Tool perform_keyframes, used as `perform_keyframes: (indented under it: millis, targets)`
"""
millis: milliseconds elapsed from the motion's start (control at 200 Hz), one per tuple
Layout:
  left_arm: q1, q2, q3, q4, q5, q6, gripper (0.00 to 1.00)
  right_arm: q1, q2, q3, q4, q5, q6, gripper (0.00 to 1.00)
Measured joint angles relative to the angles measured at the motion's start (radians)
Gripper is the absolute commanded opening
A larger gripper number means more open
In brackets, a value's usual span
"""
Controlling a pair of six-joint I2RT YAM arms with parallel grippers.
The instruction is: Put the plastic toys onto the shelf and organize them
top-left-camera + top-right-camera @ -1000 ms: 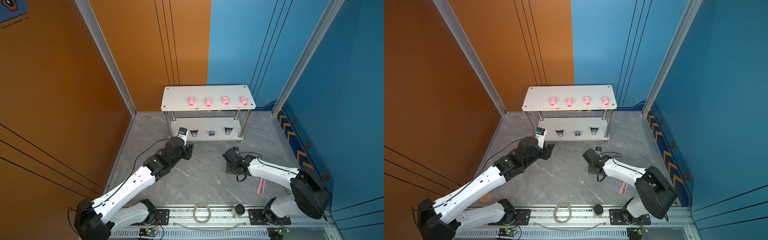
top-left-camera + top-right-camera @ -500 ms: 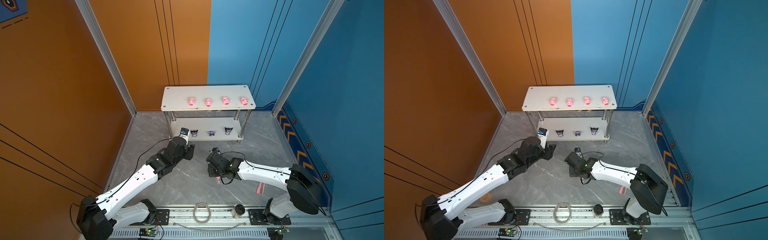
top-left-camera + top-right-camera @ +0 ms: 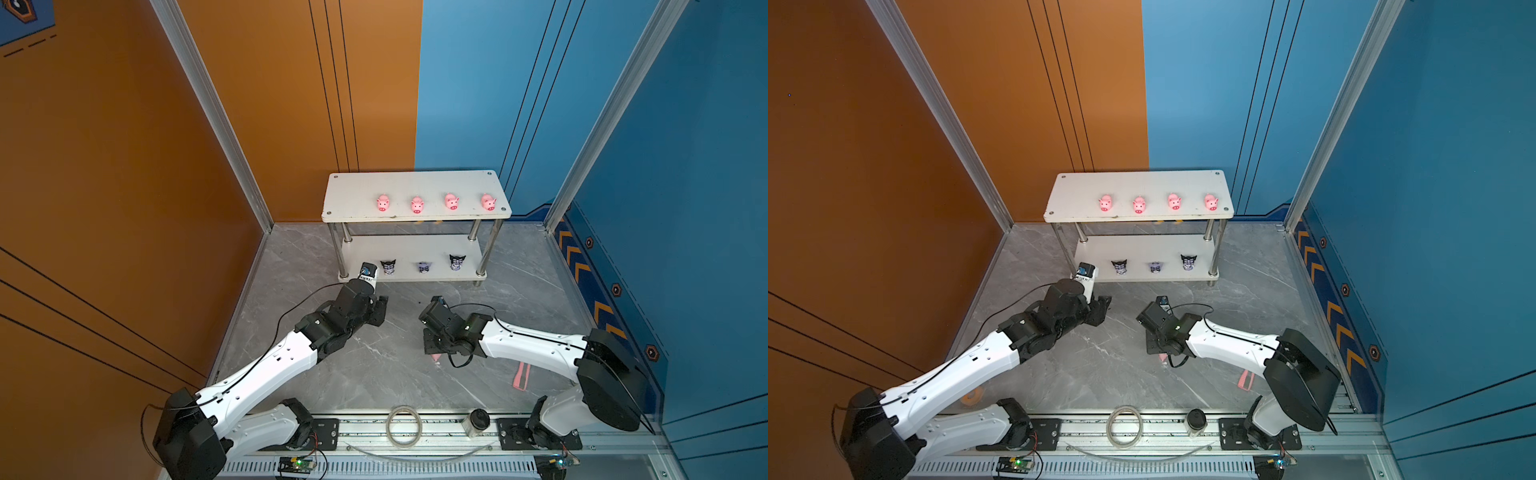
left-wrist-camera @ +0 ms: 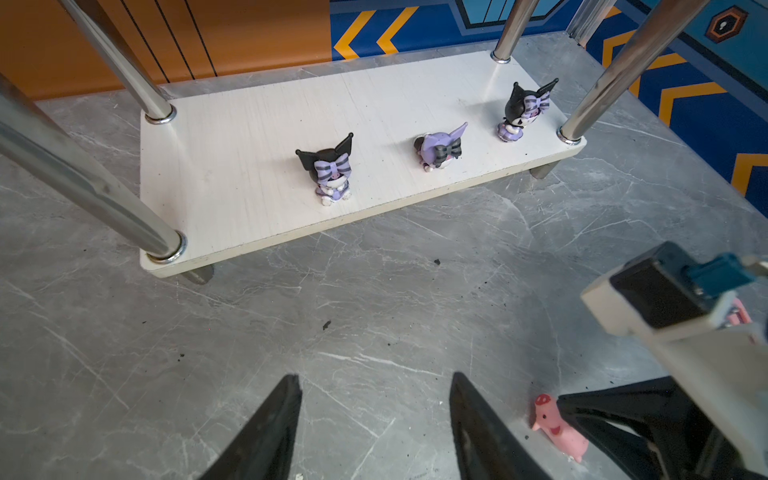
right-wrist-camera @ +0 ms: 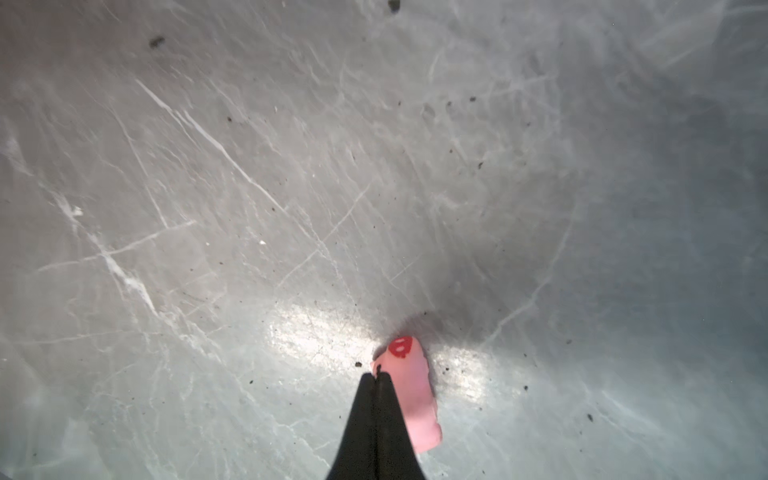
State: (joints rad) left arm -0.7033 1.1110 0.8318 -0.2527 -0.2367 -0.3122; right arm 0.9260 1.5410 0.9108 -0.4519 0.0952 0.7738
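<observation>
My right gripper (image 5: 376, 377) is clenched, empty; the pink pig (image 5: 413, 388) lies on its side, touching it, red snout showing.

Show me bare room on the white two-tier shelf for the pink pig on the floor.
Top board: bare left end, before the leftmost of four pink pig figurines; the row fills the rest. Lower board: bare left part, between the chrome legs and the nearest black-eared purple figure; right end crowded.
</observation>
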Motion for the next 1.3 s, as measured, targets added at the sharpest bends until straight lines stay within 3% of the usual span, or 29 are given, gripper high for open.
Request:
perform_keyframes:
  millis: [275,806,1086,1302]
  targets:
    - [0.002,0.0,-0.019,-0.008,0.0,-0.018,0.59,-0.018,0.023,-0.018,0.031,-0.015,-0.004,0.0]
    - [-0.004,0.059,-0.02,-0.006,0.006,-0.052,0.59,-0.147,-0.103,-0.185,0.037,-0.04,-0.042,0.0]
    - [-0.057,0.077,-0.02,0.002,0.044,-0.044,0.56,-0.153,-0.14,-0.154,0.024,-0.066,-0.084,0.03]
    - [-0.07,0.069,-0.031,0.01,0.052,-0.044,0.57,-0.147,-0.039,-0.09,0.034,-0.079,-0.113,0.04]
